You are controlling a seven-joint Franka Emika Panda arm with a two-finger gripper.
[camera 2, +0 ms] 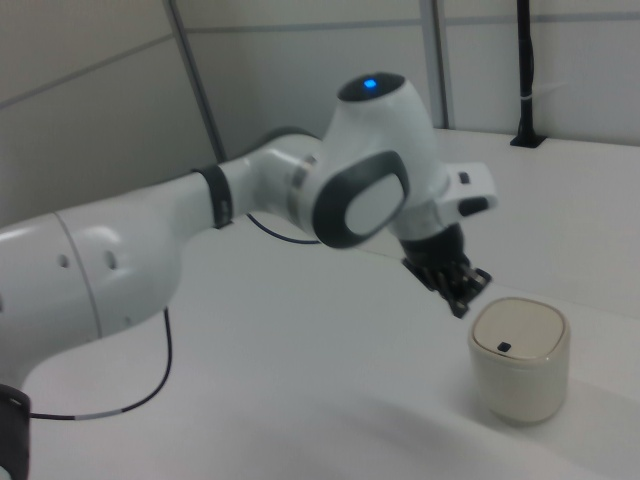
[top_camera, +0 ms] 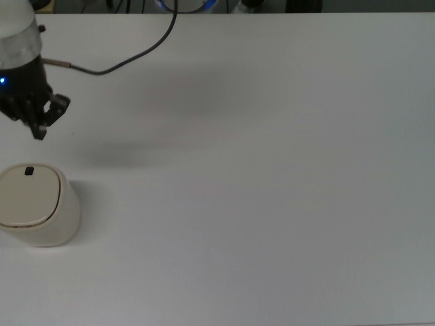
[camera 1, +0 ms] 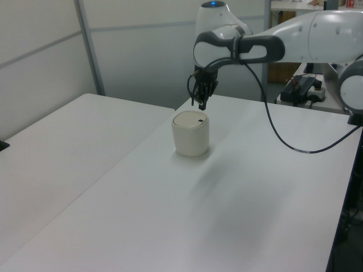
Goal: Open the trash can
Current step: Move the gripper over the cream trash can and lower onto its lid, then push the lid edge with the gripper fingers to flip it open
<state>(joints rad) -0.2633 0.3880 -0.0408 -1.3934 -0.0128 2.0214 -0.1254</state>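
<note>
- The claw [top_camera: 39, 131] is clenched on nothing, its dark fingertips together in a single point in all three views.
- It hangs in the air, apart from the bin [top_camera: 35, 206]. In the top view the bin lies just below the claw, toward the lower left corner. In the left view [camera 1: 201, 103] the tip hangs just above the lid's far edge; in the right view [camera 2: 462, 302] it hangs just up and to the right view's left of the bin [camera 2: 519, 360].
- The lid is shut and flat, its dark seam unbroken where it shows. The black button [top_camera: 28, 171] sits on the lid's edge nearest the claw.
- In the top view the bin's left side is cut off by the picture's edge, and so is most of the arm above the claw.
- In the right view the arm's white wrist [camera 2: 370, 180] hides the claw's upper part; only its dark lower end shows.
- A black cable [top_camera: 129, 58] trails across the table [top_camera: 272, 190] to the top view's right of the claw.
- The table is bare on the top view's right of claw and bin. In the left view the bin [camera 1: 191, 133] stands near the seam with a second table [camera 1: 62, 147].
</note>
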